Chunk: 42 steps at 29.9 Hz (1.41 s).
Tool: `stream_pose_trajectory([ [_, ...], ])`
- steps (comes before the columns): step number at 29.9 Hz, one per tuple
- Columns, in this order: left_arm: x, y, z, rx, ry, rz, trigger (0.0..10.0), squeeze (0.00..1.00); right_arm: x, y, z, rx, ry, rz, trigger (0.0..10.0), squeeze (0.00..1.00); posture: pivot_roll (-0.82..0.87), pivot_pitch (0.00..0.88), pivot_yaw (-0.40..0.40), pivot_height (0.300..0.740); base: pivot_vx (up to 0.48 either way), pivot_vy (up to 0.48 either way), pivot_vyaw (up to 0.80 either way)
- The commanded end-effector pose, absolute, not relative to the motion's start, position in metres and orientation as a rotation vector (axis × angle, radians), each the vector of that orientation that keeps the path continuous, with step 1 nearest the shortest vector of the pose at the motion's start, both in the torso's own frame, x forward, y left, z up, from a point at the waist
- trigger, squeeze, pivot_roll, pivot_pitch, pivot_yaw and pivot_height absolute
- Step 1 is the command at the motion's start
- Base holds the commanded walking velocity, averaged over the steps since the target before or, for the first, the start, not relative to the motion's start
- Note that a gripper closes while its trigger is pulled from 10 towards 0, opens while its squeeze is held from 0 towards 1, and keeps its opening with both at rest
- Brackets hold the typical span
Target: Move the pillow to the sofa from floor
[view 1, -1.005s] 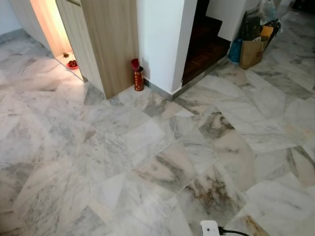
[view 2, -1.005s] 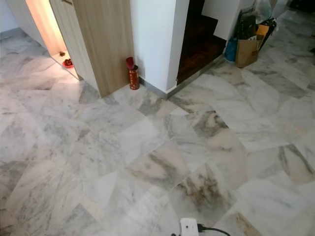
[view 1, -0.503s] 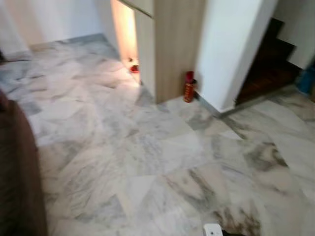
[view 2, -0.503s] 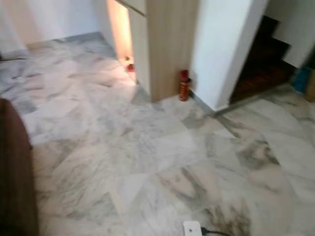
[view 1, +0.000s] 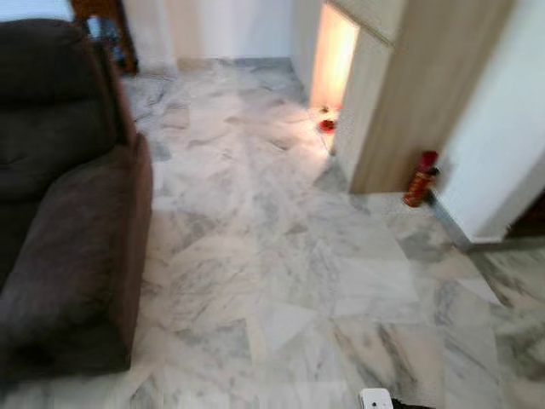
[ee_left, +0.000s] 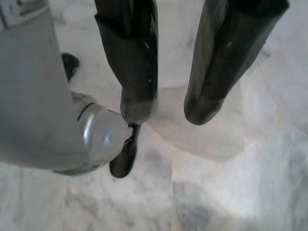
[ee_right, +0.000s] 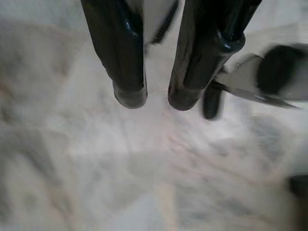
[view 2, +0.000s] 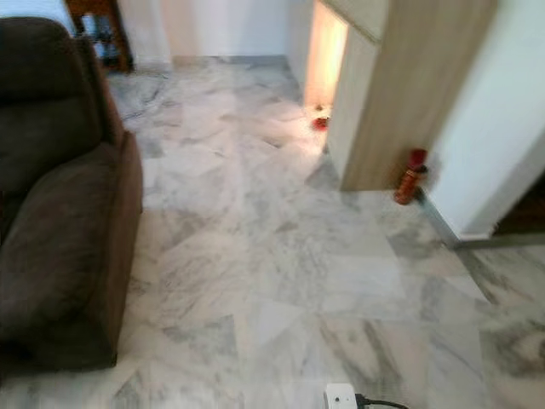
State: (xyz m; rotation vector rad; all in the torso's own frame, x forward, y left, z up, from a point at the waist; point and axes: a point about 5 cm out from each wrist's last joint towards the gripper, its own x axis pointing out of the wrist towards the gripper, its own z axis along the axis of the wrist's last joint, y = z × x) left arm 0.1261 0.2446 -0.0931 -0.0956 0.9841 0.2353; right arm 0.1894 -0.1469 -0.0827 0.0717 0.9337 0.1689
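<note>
Black left gripper (ee_left: 171, 113) parted, empty.

Left claw (ee_left: 171, 113): two long glossy black fingers, rounded tips. Silver-grey limb with rounded joint cap (ee_left: 98, 139) beside it. Right claw (ee_right: 156, 101): same black fingers.

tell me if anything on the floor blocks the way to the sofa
Nothing visible does. The marble floor beside the dark sofa lies bare; the red canister stands off by the wooden panel.
</note>
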Motion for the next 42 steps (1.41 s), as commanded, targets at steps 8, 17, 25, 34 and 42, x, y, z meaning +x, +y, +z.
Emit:
stream_pose_trajectory([
  [8,0.1244,0.2414,-0.0943,-0.098,0.989,0.207,10.0,1.0,0.1805,-0.1523,-0.0871,0.115,0.961,0.117,10.0,1.0,0.09,0.115,-0.047,0.74,0.0,0.0,0.08],
  [17,0.1255,0.2437,-0.0932,-0.09,0.981,0.203,10.0,1.0,0.18,-0.1504,-0.0874,0.124,0.96,0.113,10.0,1.0,0.09,0.115,-0.04,0.74,0.0,0.0,0.0],
  [25,0.1249,0.2451,-0.0929,-0.085,0.98,0.208,10.0,1.0,0.1795,-0.1496,-0.0877,0.125,0.961,0.11,10.0,1.0,0.1,0.118,-0.036,0.74,0.0,0.0,0.0],
  [34,0.1241,0.2467,-0.0927,-0.068,0.977,0.225,10.0,1.0,0.179,-0.1494,-0.0879,0.122,0.961,0.111,10.0,1.0,0.1,0.119,-0.034,0.74,0.0,0.0,0.0],
  [42,0.1243,0.2477,-0.0923,-0.055,0.97,0.242,10.0,0.0,0.1793,-0.1498,-0.0877,0.113,0.961,0.113,10.0,0.0,0.1,0.119,-0.036,0.74,0.0,0.0,0.0],
])
